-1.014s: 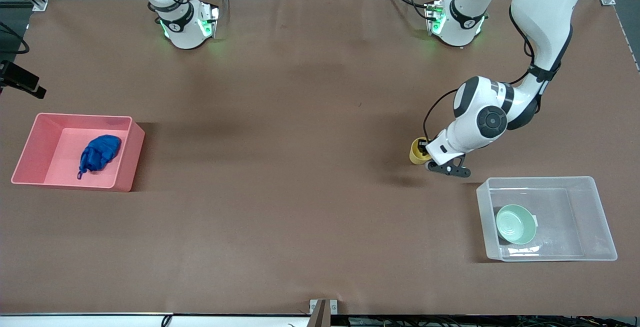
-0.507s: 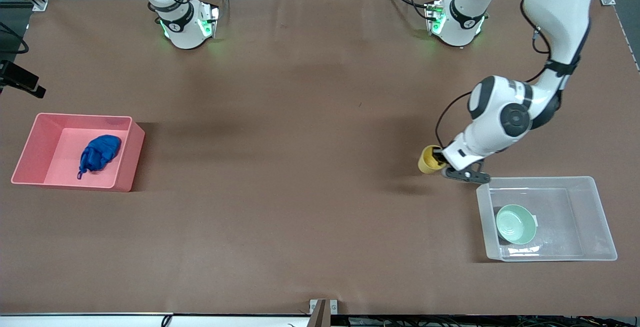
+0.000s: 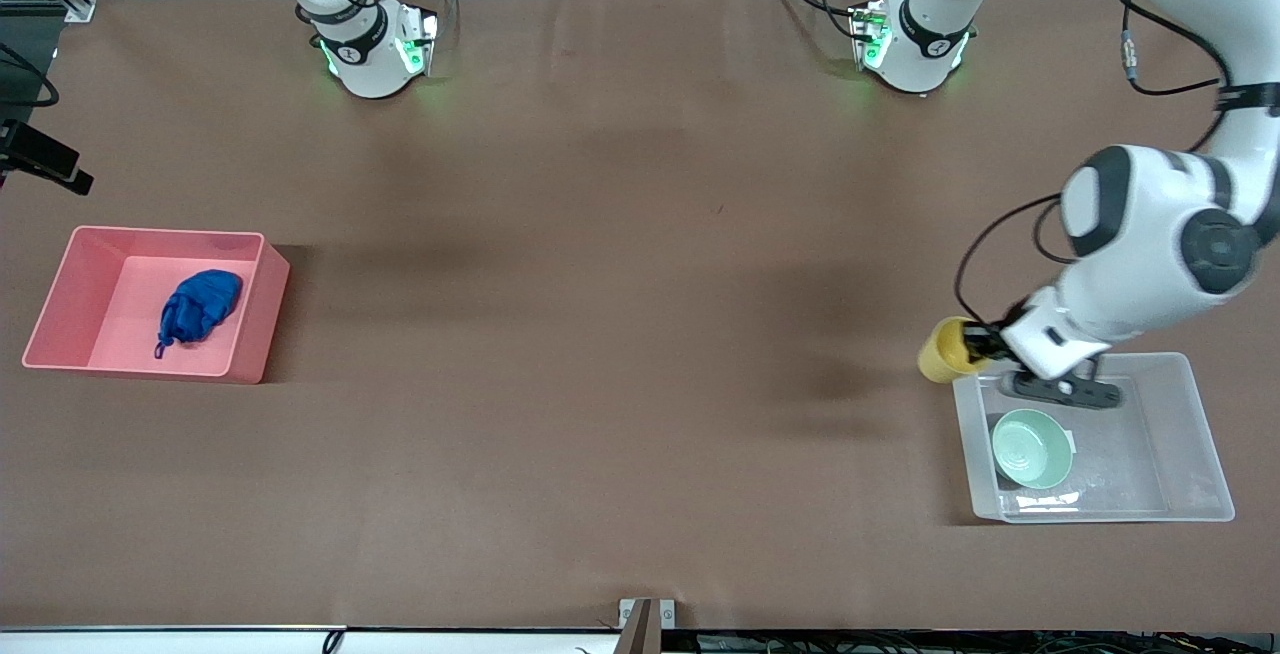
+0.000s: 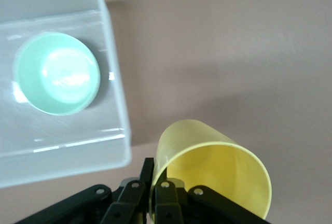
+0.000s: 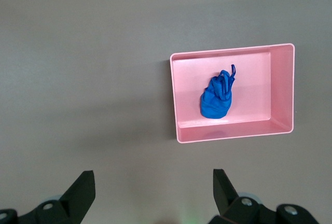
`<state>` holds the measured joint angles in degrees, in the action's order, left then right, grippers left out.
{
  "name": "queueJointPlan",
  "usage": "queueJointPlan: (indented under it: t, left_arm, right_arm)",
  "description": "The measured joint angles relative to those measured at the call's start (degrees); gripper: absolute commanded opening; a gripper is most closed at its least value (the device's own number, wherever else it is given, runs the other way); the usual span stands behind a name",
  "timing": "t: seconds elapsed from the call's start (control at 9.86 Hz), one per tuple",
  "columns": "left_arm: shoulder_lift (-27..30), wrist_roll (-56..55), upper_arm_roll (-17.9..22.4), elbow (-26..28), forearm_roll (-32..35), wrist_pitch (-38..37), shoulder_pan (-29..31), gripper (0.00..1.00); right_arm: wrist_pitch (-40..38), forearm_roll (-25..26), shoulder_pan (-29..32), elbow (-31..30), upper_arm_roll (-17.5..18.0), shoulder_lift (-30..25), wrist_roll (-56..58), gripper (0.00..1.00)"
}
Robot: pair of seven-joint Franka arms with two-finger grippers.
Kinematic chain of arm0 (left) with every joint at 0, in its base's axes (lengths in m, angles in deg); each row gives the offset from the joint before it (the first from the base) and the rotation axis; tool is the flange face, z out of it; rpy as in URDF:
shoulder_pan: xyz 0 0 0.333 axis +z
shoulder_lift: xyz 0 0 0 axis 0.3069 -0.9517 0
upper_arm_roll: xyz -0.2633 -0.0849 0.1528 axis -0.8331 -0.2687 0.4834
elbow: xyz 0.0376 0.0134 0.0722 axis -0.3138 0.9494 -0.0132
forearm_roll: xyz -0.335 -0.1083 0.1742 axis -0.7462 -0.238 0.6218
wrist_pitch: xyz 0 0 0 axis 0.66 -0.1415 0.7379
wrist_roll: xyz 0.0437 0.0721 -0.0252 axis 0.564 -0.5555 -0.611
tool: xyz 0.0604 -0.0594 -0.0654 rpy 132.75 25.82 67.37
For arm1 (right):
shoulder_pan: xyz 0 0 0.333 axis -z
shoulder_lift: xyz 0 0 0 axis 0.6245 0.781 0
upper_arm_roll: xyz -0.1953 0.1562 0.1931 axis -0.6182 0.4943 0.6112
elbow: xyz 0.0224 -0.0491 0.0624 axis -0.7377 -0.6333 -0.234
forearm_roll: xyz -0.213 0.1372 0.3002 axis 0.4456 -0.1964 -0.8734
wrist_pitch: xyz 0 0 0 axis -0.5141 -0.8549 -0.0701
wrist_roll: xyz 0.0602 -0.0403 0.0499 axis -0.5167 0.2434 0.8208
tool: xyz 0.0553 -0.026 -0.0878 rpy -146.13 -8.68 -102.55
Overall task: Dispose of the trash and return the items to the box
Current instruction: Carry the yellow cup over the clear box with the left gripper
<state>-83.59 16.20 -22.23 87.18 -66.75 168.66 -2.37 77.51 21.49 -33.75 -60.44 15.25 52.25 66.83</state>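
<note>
My left gripper (image 3: 978,344) is shut on the rim of the yellow cup (image 3: 944,352), one finger inside and one outside, and holds it tilted in the air over the edge of the clear box (image 3: 1200,404). In the left wrist view the cup (image 4: 212,169) fills the space by the gripper (image 4: 154,175). The mint-green bowl (image 3: 1032,448) sits in the box and also shows in the left wrist view (image 4: 57,73). The blue wad (image 3: 200,304) lies in the pink bin (image 3: 165,234). My right gripper (image 5: 153,185) is open and empty, waiting high over bare table.
The pink bin stands at the right arm's end of the table and shows in the right wrist view (image 5: 228,51) with the blue wad (image 5: 217,99) in it. The clear box's wall (image 4: 116,105) lies beside the cup. Brown table surface (image 3: 600,334) lies between bin and box.
My left gripper has carried the yellow cup from the table toward the clear box and now holds it at the box's edge. The right arm has not moved.
</note>
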Motion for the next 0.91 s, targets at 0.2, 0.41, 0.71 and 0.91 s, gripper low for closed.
queueJointPlan:
  t: [0.2, 0.41, 0.71, 0.91]
  left_arm:
    - [-4.24, 6.66, 0.23, -5.52, 0.04, 0.00, 4.46, 0.00]
    - [-10.23, 11.15, 0.59, -11.09, 3.33, 0.01, 7.14, 0.00]
    - [-19.57, 11.40, 3.04, -19.66, 7.28, 0.17, 6.92, 0.00]
    - [-22.77, 11.50, 3.79, -21.54, 7.29, 0.66, 6.89, 0.00]
  right_arm:
    - [0.00, 0.00, 0.01, 0.00, -0.14, 0.00, 0.00, 1.00]
    - [-0.01, 0.00, 0.00, -0.02, -0.18, 0.00, 0.00, 1.00]
    - [-0.01, 0.00, 0.00, -0.02, -0.22, 0.00, 0.00, 1.00]
    - [-0.01, 0.00, -0.01, -0.02, -0.23, 0.00, 0.00, 1.00]
